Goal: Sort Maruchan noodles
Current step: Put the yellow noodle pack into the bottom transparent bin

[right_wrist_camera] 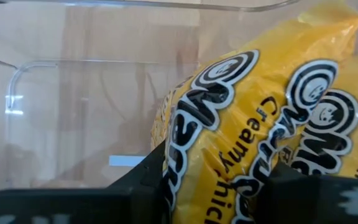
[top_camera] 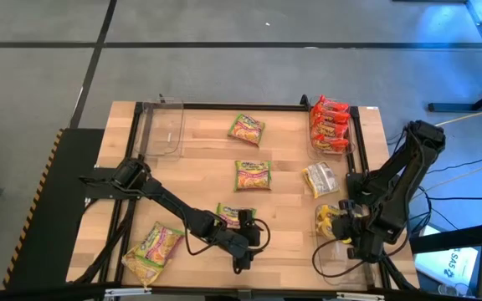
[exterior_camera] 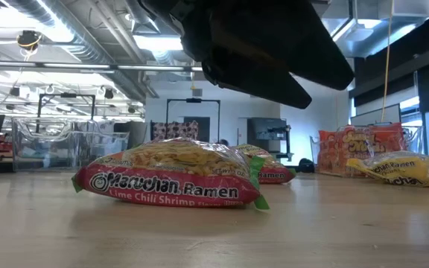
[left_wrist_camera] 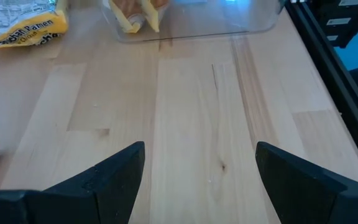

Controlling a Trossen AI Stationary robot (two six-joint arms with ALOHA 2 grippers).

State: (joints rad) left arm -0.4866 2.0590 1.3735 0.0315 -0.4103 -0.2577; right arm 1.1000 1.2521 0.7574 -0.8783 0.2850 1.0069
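Observation:
Several green-pink Maruchan packets lie flat on the wooden table (top_camera: 283, 209): one far (top_camera: 246, 128), one mid-table (top_camera: 253, 175), one near the middle (top_camera: 235, 216) (exterior_camera: 170, 175), one near left (top_camera: 151, 247). A yellow packet (top_camera: 320, 178) lies flat toward the right. Red-orange packets (top_camera: 329, 125) fill the far right clear bin. My right gripper (top_camera: 346, 224) is shut on a yellow packet (right_wrist_camera: 241, 124) over the near right clear bin (top_camera: 341, 255). A second yellow packet (right_wrist_camera: 347, 118) sits right beside it. My left gripper (top_camera: 253, 238) (left_wrist_camera: 201, 180) stands open above bare wood, just right of the near green-pink packet. My right gripper pinches the yellow packet between its two fingers (right_wrist_camera: 145, 183); the crinkly wrapper (right_wrist_camera: 191, 174) bulges up between them. The fingers come from above, pointing steeply down. The packet stands on edge over the clear bin's floor; whether its lower end rests there is hidden by the fingers.
An empty clear bin (top_camera: 161, 127) stands at the far left corner. The dark table frame (top_camera: 132, 167) runs along the left and far sides. Bare wood lies between my left gripper and the near right bin (left_wrist_camera: 191, 18).

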